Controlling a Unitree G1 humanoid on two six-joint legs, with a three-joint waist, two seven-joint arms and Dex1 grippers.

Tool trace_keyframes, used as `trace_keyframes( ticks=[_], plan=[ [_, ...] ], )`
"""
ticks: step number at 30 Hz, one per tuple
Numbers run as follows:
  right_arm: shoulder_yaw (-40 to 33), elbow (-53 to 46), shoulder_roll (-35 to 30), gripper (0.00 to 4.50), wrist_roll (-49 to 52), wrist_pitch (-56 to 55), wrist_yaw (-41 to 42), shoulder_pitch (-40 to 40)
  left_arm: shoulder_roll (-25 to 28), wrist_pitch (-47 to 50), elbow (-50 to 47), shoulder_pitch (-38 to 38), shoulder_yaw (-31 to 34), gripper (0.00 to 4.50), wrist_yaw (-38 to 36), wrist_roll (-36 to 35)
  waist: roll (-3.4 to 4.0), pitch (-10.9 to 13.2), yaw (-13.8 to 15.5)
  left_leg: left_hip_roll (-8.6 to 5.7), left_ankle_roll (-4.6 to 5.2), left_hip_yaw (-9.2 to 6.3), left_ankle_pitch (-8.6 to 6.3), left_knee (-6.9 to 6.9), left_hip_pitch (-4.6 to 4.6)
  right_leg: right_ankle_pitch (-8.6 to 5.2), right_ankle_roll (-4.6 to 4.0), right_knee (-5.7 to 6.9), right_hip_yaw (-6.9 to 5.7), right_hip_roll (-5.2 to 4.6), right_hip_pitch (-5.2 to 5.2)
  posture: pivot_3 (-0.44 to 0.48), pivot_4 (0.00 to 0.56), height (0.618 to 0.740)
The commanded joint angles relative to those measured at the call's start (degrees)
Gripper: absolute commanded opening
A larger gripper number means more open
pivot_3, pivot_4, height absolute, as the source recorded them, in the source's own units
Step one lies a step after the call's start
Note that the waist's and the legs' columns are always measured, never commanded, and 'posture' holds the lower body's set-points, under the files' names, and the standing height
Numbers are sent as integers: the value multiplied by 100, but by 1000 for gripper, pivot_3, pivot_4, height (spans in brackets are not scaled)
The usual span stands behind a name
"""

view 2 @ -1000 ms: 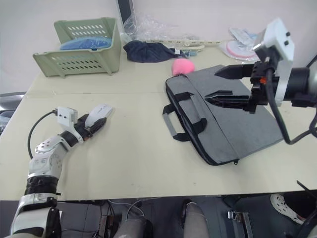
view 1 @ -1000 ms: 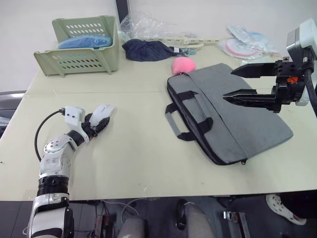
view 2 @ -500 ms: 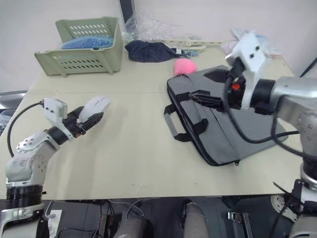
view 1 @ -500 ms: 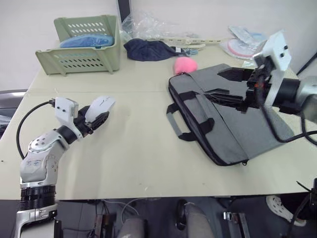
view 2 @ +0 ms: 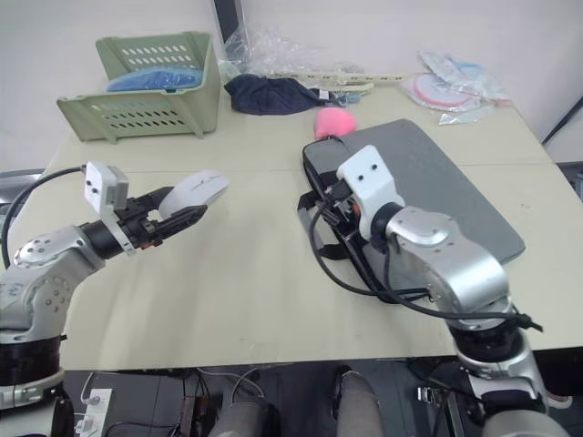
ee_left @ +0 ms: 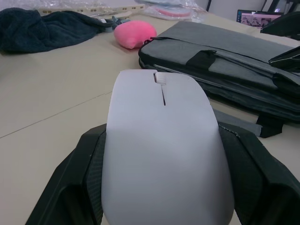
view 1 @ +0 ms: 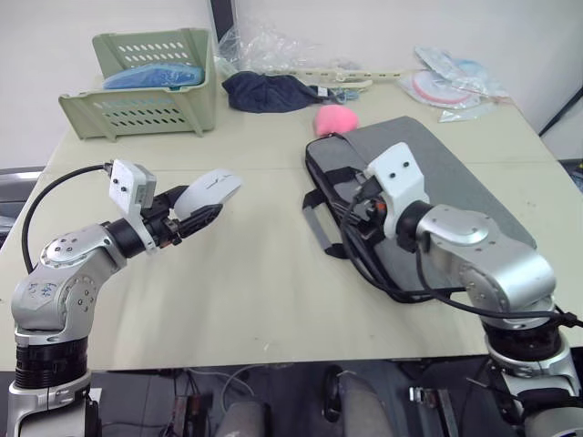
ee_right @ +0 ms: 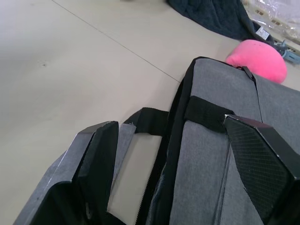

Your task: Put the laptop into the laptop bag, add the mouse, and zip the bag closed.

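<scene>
My right claw (ee_right: 168, 187) has swung down from above the laptop bag (view 1: 455, 182) to its handle-side edge, fingers spread across it, while my left claw (view 1: 196, 218), now lifted and nearer the bag, stays clenched on the mouse (view 1: 211, 189) — next: mouse in.

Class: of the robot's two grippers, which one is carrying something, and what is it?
The left gripper: its fingers clamp the white mouse above the table. The right gripper is open, empty, at the grey bag's handle edge.
</scene>
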Motion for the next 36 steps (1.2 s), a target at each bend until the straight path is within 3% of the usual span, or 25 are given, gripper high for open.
trace_keyframes(
  ticks=[1,17,36],
  plan=[
    [223,-114,185,3969,-716,-186,-568,88,40,31,-275,-66,46,2784,5,-128,-2,-1,0,0,0,0,0,0,1,0,0,1,0,0,0,0,150,740],
    [367,462,941,3969,-1655,-463,-629,567,-25,59,-286,-124,-9,2784,4,-161,-1,-1,-98,1,0,0,0,-6,3,-1,-2,0,0,3,0,0,150,740],
    [316,1093,1062,3969,-2234,-889,-594,784,-118,67,-326,-124,-96,2784,79,-136,-1,-1,-102,1,0,0,0,-7,3,-1,-2,0,2,2,0,0,150,740]
  ],
)
